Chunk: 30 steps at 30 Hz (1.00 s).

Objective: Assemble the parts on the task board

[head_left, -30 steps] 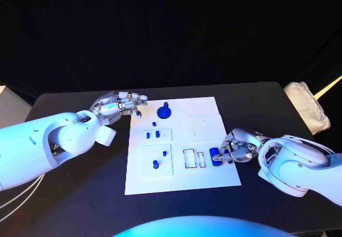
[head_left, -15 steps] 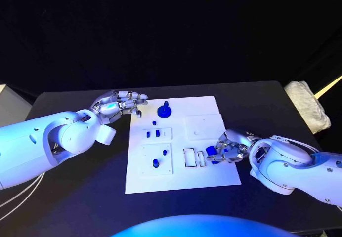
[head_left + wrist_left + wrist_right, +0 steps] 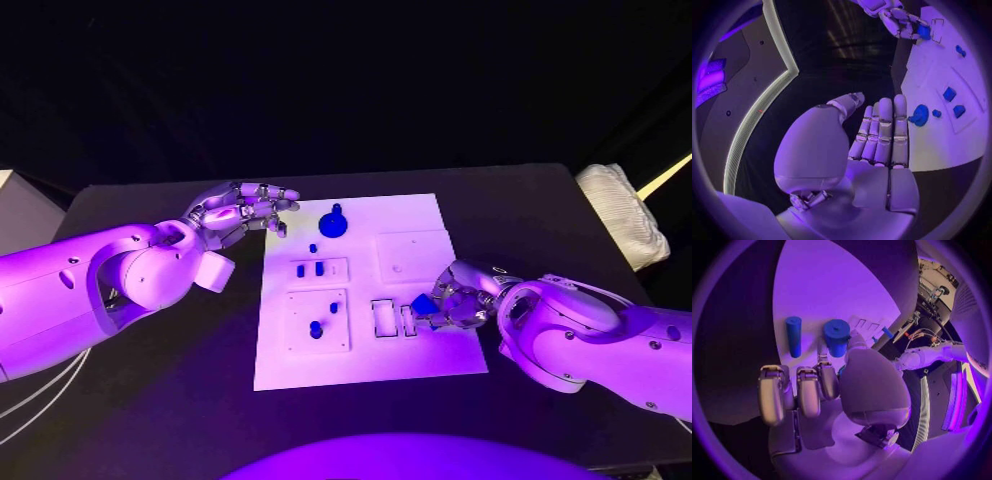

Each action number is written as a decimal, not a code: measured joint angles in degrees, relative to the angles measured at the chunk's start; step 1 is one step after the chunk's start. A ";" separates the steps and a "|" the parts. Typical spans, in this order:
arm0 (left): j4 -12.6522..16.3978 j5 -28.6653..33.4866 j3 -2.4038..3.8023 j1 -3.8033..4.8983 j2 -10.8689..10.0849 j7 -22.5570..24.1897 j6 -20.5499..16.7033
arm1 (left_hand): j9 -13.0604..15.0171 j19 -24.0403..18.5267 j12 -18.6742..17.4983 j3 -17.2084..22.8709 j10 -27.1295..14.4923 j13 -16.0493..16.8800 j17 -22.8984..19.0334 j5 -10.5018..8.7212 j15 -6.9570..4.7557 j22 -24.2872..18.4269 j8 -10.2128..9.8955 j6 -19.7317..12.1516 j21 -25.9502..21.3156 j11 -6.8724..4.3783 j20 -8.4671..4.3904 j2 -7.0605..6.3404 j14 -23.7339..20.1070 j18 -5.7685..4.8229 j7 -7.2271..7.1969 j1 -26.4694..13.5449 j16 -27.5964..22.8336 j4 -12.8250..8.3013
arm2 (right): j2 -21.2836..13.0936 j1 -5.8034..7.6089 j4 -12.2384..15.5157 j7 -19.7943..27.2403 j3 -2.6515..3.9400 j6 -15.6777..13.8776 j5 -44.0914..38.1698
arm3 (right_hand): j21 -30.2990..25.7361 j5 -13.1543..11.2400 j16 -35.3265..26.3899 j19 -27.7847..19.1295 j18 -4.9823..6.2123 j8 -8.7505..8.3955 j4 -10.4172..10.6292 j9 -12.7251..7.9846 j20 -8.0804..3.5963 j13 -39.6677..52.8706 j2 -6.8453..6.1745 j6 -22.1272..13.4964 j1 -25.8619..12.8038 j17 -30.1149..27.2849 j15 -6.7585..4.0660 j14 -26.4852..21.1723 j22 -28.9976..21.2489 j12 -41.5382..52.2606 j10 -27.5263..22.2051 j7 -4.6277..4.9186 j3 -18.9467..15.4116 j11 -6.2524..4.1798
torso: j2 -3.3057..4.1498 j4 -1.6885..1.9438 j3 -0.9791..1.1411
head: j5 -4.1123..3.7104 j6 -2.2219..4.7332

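Head view: flat white rectangular task board (image 3: 418, 225)

The flat rectangular task board (image 3: 418, 355) is white, resting on the matte black table (image 3: 173, 400). The small plastic parts are blue: a round disc with a stem (image 3: 333, 223) at the far edge, two short blocks (image 3: 309, 270) left of centre, a peg (image 3: 316, 330) nearer, and a blue cylinder (image 3: 836, 336) with a slimmer blue rod (image 3: 794, 336) beside it. Both many-fingered hands, left (image 3: 238, 212) and right (image 3: 459, 300), are silver on white arms. A white ribbed bundle (image 3: 627, 222) sits far right.
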 measured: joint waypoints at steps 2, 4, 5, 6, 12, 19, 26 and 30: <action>0.00 0.00 0.00 0.00 0.01 -0.02 0.02 | 0.00 0.00 0.00 0.00 0.00 -0.03 0.00 0.00 0.00 0.00 0.00 0.00 0.00 0.00 0.00 0.00 0.00 0.00 0.00 0.00 0.00 0.00 | -0.19 -0.07 0.26 0.01 -0.08 -0.96 0.66 | 0.36 0.46 0.00 0.16 0.00 0.29 -0.18 -5.49 -0.16 0.00 0.00 0.71 0.00 0.00 -0.25 -0.05 0.00 0.16 0.03 -0.14 0.27 0.01 | 0.00 0.01 0.00 | -0.02 0.06; -0.03 0.00 0.00 0.00 0.02 -0.04 0.03 | 0.00 0.00 0.00 0.00 0.00 -0.05 0.00 0.00 0.00 0.00 0.22 0.00 0.00 0.00 0.00 0.00 0.00 0.00 0.00 0.00 0.00 0.00 | -0.53 -0.14 0.67 0.02 -0.20 -2.21 1.87 | 0.85 0.77 0.23 -0.04 0.00 0.27 -0.12 -8.01 -0.37 0.00 0.03 1.00 0.27 0.00 -0.39 0.00 0.01 0.59 0.09 -0.43 0.63 -0.05 | -0.01 0.02 -0.01 | -0.03 0.11; -0.05 0.00 0.00 0.00 0.02 -0.05 0.04 | 0.00 0.00 0.00 0.00 0.00 -0.05 0.00 0.00 0.00 0.00 0.22 0.00 0.00 0.00 0.00 0.00 0.00 -0.01 0.00 0.00 0.00 0.00 | -0.63 -0.15 0.82 0.04 -0.26 -2.68 2.41 | 0.85 0.77 0.23 -0.04 -0.01 0.26 -0.12 -8.51 -0.37 0.00 0.26 1.01 0.45 0.00 -0.40 0.00 0.03 0.59 0.13 -0.44 0.64 -0.09 | -0.01 0.03 -0.01 | -0.03 0.14; -0.05 0.00 0.00 0.00 0.03 -0.05 0.05 | 0.00 0.00 0.00 0.00 0.00 -0.05 0.00 0.00 0.00 0.00 0.22 0.00 0.00 0.00 0.00 0.00 0.00 0.00 0.00 0.00 0.00 0.00 | -0.70 -0.15 0.97 0.05 -0.31 -2.99 2.81 | 0.85 0.77 0.23 -0.04 0.00 0.21 -0.12 -8.71 -0.37 0.00 0.87 1.02 0.49 0.00 -0.40 -0.01 0.05 0.82 0.13 -0.44 0.65 -0.09 | -0.01 0.03 0.00 | -0.06 0.16; -0.18 0.00 0.00 0.00 0.13 -0.10 0.10 | 0.00 0.00 0.00 0.00 0.00 -0.05 0.00 0.00 0.00 0.01 0.22 0.00 0.00 0.00 0.00 0.00 0.00 0.00 0.00 0.00 0.00 0.00 | -1.41 1.67 2.90 0.32 -0.49 -5.31 7.59 | 0.85 0.77 0.23 0.16 -0.01 0.25 -0.12 -8.73 -0.57 -0.01 2.21 1.21 -0.84 0.00 -0.41 -0.02 0.05 0.81 0.12 -0.24 0.65 -0.09 | -0.03 0.03 0.01 | -0.09 0.33; -0.33 -0.01 0.00 0.00 0.37 -0.18 0.20 | 0.00 0.00 0.00 0.00 0.00 -0.05 0.00 0.00 0.00 0.01 0.22 0.00 0.00 0.00 0.00 0.00 0.00 0.00 0.00 0.00 0.00 0.00 | -1.28 3.95 4.58 0.80 -0.32 -5.86 13.26 | 0.85 1.22 0.23 0.16 0.00 0.27 -0.02 -8.72 -0.57 -0.01 4.51 1.20 -3.14 -0.01 -0.41 -0.02 0.04 0.81 0.12 -0.24 0.05 -0.09 | -0.04 0.03 -0.03 | -0.24 0.45; -0.35 -0.01 0.00 0.00 0.45 -0.27 0.31 | 0.06 0.00 0.22 0.00 0.00 -0.05 0.00 0.00 0.00 -0.11 0.22 0.00 -0.27 0.00 0.00 0.00 0.00 0.00 0.00 0.00 0.00 0.00 | 1.16 3.97 4.18 0.95 -0.36 -4.04 18.13 | 0.85 1.46 0.23 0.16 0.01 0.29 -0.03 -8.71 -0.56 -0.01 4.63 1.20 -3.27 -0.01 -0.40 -0.02 0.04 0.81 0.12 -0.24 -0.27 -0.09 | 0.02 0.03 -0.04 | -0.14 0.37; -0.35 -0.01 0.00 0.00 0.46 -0.33 0.36 | 0.06 0.00 0.22 0.00 0.00 -0.05 0.01 0.00 0.00 -0.11 0.22 0.00 -0.27 0.00 0.00 0.00 0.00 0.00 0.00 0.00 0.00 0.00 | 2.76 3.55 3.47 0.76 -0.40 -2.57 19.03 | 0.85 0.73 0.23 0.16 0.00 0.31 0.03 -8.70 -0.56 -0.01 5.17 1.20 -3.81 -0.01 -0.40 -0.02 0.03 0.59 0.11 -0.25 -1.01 -0.09 | 0.04 0.03 -0.04 | -0.09 0.28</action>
